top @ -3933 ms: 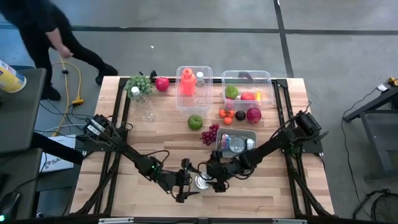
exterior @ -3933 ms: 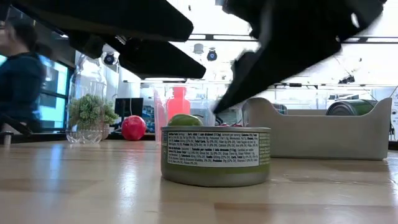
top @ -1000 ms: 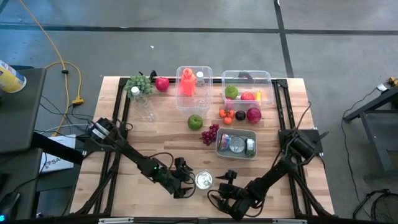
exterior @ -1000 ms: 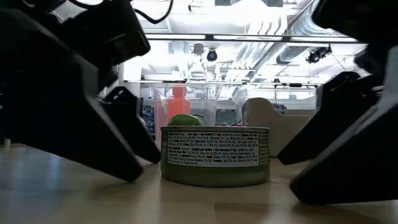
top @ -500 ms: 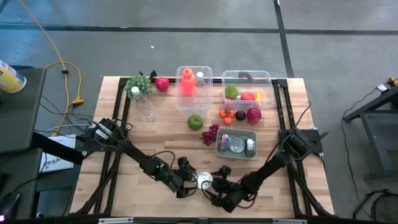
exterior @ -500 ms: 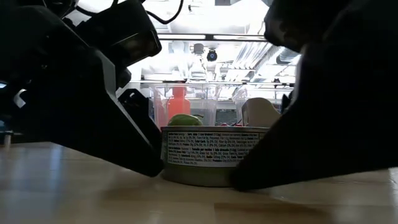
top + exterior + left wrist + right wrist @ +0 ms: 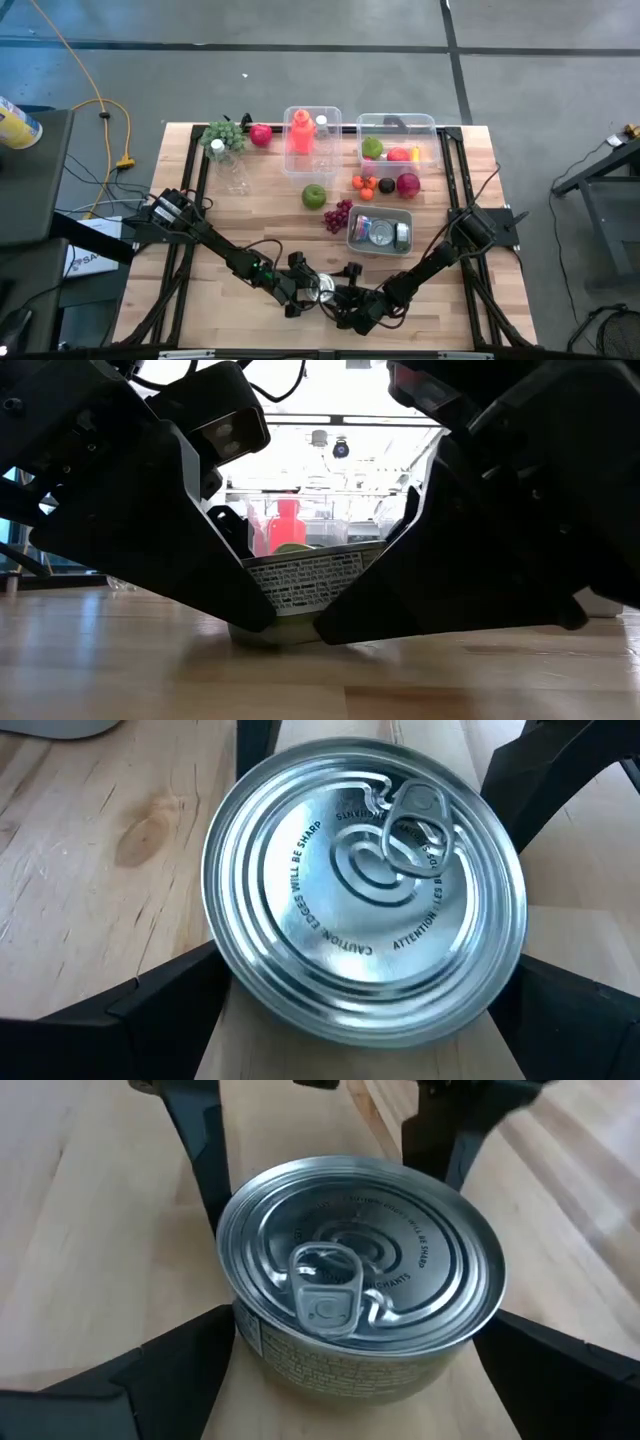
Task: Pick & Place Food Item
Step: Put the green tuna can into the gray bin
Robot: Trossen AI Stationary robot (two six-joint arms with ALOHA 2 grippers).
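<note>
Silver can [image 7: 365,890] with ringed lid, green-and-white printed label; black hands; pale wood-grain surface [image 7: 260,205]; green apple [image 7: 314,195]; orange-red bottle [image 7: 301,133].

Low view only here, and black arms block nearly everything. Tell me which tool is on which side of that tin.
Observer: From above, the left tool is on the left of the flat round silver tin, and the right tool is on its right.
Operator: Report the lid.
Observer: Both wrist views show it sealed. The ring pull lies flat, and a sharp-edge warning is stamped around it.
Operator: Say what lies behind the tin.
Observer: A grey rectangular tray sits farther back, towards the right arm's side. It already holds other tins.
</note>
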